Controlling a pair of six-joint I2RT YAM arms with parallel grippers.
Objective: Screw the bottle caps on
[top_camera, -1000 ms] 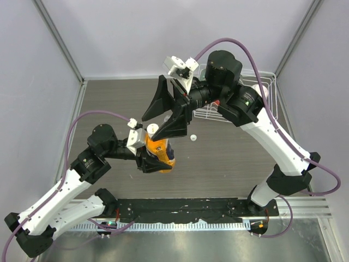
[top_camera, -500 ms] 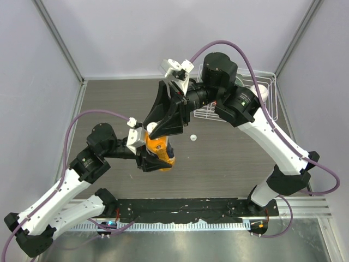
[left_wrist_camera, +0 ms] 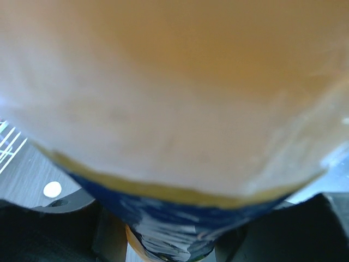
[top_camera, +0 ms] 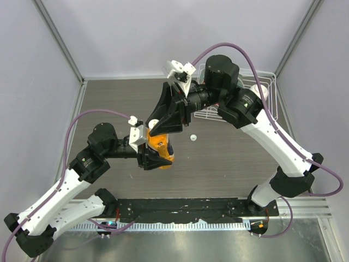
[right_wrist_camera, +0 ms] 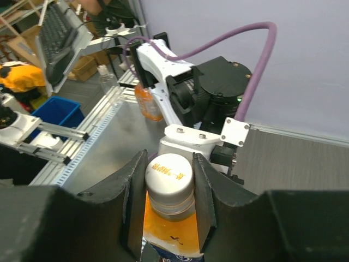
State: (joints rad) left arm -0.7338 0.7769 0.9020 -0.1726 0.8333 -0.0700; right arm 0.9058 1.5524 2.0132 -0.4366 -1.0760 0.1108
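My left gripper is shut on the short orange bottle and holds it tilted above the table. The bottle fills the left wrist view, blurred, between the gripper's dark fingers. A cream-white cap with orange print sits on the bottle's neck. My right gripper comes level from the side, its black fingers pressed on both sides of that cap; it also shows in the top view. A second small white cap lies on the table, also in the left wrist view. A clear bottle is in the background of the right wrist view.
A white wire basket stands at the back right corner. Grey walls close in the table on three sides. A black strip and metal rail run along the near edge by the arm bases.
My right gripper's fingers were spread wide above the bottle; they have come down and closed on the cap. The left gripper and bottle have shifted only slightly.
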